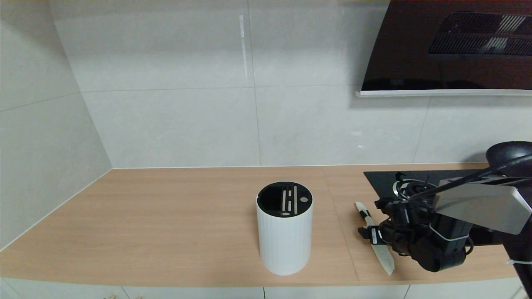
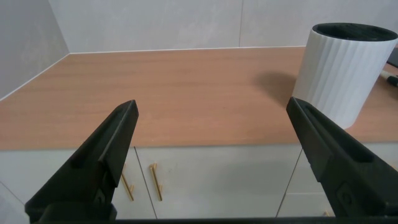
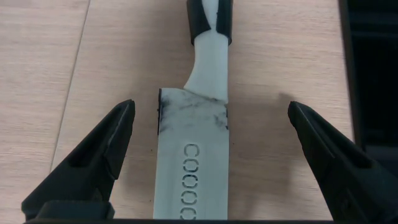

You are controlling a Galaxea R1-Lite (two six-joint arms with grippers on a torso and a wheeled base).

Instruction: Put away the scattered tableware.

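One knife (image 1: 374, 236) lay flat on the counter (image 1: 166, 216), at the lower right of the head view, just right of the holder (image 1: 285, 228) and not touching it. The holder, a white cylinder with a black slotted top, stood upright at the frame's centre. The knife's long axis ran from upper left to lower right there. Its black and white handle pointed toward the wall and the hob (image 1: 382, 178), and its pale blade tip pointed toward the counter's front edge.

The right end effector (image 1: 372, 219) sat directly over the knife. In the right wrist view its fingers (image 3: 106, 155) stood wide apart, gripping nothing. They straddled the blade where it narrows into the handle, one finger on each side. We judged that the line between them crossed the knife's long axis almost squarely, which suits a pinch across the width. We could not tell how far above the wood the fingertips stood.

The left end effector (image 2: 211, 104) was also spread and empty. It hung off the counter's front edge by the cabinet doors (image 2: 205, 180), well apart from the knife, with the holder between the two.

The right arm was plainly the nearer one, so we took the grasp to be its job. We judged that the knife should then travel leftward to the holder's slots and enter blade first.
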